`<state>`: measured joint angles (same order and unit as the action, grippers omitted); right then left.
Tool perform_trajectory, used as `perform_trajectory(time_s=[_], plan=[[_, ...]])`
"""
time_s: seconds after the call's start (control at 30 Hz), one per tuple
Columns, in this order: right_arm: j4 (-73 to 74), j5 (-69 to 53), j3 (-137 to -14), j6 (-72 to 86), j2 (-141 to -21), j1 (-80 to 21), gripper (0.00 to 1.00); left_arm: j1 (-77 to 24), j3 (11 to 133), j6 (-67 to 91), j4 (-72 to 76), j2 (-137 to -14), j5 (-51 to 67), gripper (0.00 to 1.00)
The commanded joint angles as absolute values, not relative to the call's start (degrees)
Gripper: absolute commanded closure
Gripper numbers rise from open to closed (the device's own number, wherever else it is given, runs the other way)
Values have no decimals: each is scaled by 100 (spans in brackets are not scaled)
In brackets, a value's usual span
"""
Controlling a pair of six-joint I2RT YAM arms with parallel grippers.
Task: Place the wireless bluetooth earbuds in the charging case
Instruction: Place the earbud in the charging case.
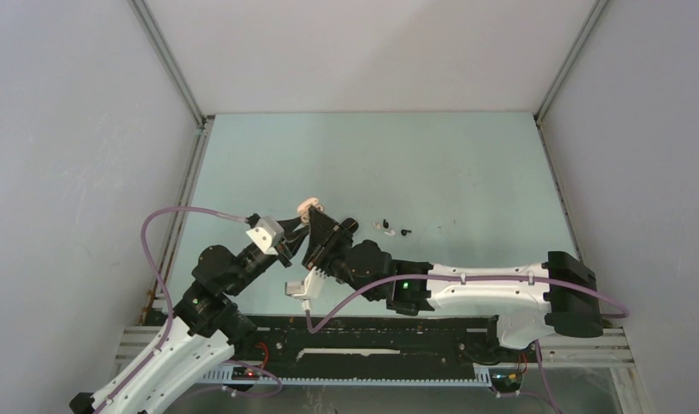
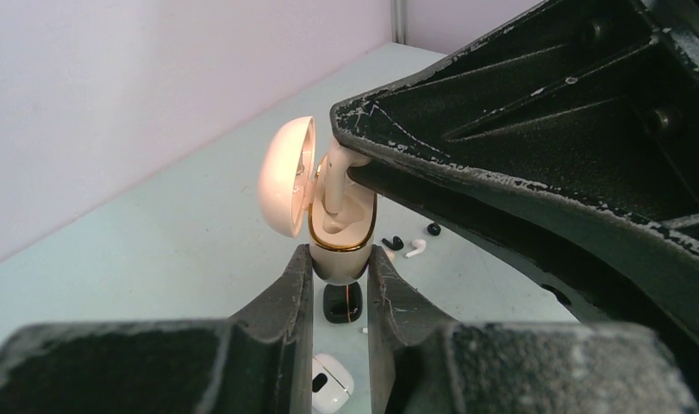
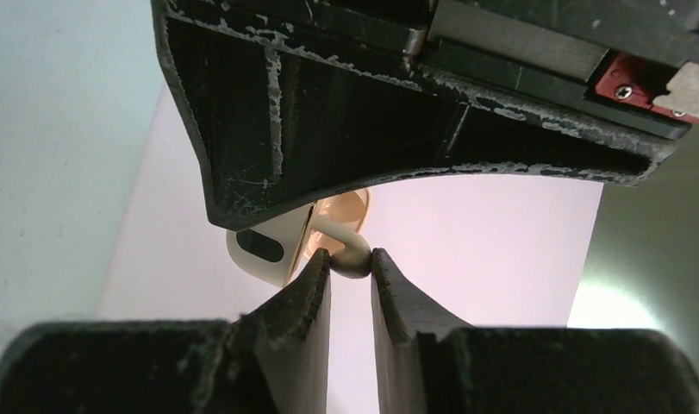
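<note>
My left gripper (image 2: 340, 269) is shut on a beige charging case (image 2: 341, 233) with a gold rim, held above the table with its lid (image 2: 287, 177) open to the left. My right gripper (image 3: 352, 261) is shut on a beige earbud (image 3: 350, 257) and holds it at the case's mouth; the earbud (image 2: 335, 177) stands in the case's opening. In the top view both grippers meet near the case (image 1: 308, 207). Loose black and white earbuds (image 1: 392, 229) lie on the table to the right, also seen in the left wrist view (image 2: 415, 247).
A black closed case (image 2: 341, 302) and a white case (image 2: 333, 382) lie on the table below my left gripper. The pale green table (image 1: 432, 164) is walled by grey panels on the left, back and right.
</note>
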<state>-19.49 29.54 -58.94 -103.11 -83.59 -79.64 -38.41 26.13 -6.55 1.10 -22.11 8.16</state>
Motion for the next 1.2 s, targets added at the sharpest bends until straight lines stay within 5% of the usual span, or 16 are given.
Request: perform_trajectory(time_s=[0.0,1.17], plan=[[-2290,2999,-5932,-10441,-8406,-7965,100,-3867,2654,-751,317,-2232,966,100],[-1424,3251,-6231,-10151,-8420,-8176,98,-3874,2646,-713,334,-2150,928,100]])
